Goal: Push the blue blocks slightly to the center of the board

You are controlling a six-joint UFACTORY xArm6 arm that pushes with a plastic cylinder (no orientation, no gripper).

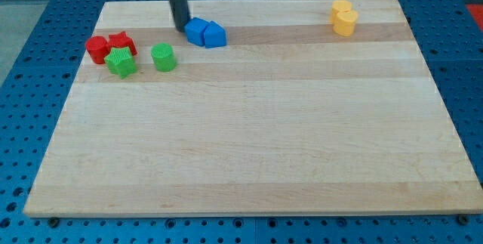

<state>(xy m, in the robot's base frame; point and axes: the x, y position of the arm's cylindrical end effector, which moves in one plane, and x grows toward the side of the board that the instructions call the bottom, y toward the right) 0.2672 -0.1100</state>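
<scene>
Two blue blocks lie side by side near the board's top edge, left of centre: a blue block (196, 30) of unclear shape on the left and a blue wedge-like block (214, 35) touching it on the right. My tip (182, 28) is at the left blue block's upper left side, touching or almost touching it. The dark rod rises from there out of the view's top.
The wooden board (249, 146) lies on a blue perforated table. At the left are a red cylinder (96, 49), a red star (121, 44), a green star (121, 63) and a green cylinder (163, 57). Two yellow blocks (344, 17) sit at the top right.
</scene>
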